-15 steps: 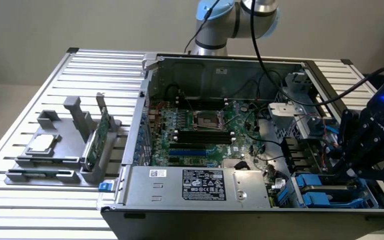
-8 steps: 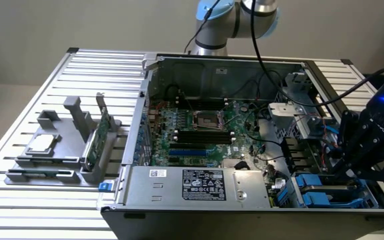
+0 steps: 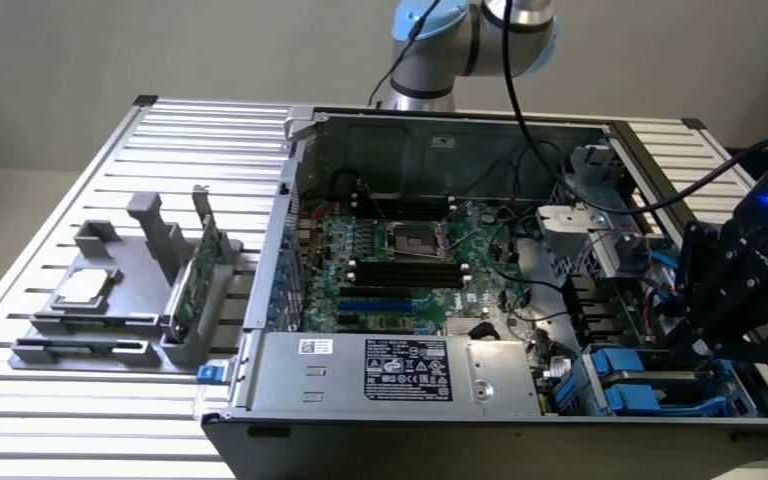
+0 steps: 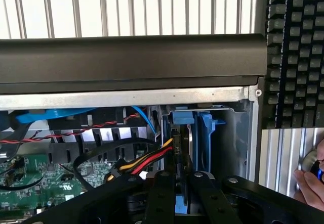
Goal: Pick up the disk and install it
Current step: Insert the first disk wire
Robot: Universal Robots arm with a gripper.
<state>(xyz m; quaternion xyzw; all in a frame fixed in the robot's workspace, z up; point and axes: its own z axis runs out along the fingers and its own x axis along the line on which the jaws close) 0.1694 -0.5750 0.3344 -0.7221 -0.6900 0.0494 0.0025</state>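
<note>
Overhead, exterior view — an open computer case [image 3: 518,130] lies on a slatted metal table [image 3: 51,230], its motherboard [image 3: 398,270] exposed and the power supply [image 3: 404,372] along the near edge. At the exterior view's right, the black gripper [image 3: 704,345] reaches down into the drive bay corner, just above blue plastic carriers [image 3: 638,385]. At the exterior view's left, a grey holder [image 3: 117,300] carries a small square chip [image 3: 84,288] and an upright green card [image 3: 187,285], well apart from the gripper.

Wrist view — the two black fingers [image 4: 159,198] stand close together, clamped on the disk [image 4: 185,148], which sits edge-up, its blue frame inside the metal bay beside another blue carrier [image 4: 207,138]. Red, yellow and black cables [image 4: 142,161] run just beside it. A person's hand [image 4: 311,183] shows at the frame edge, near a dark keyboard [image 4: 296,52]
</note>
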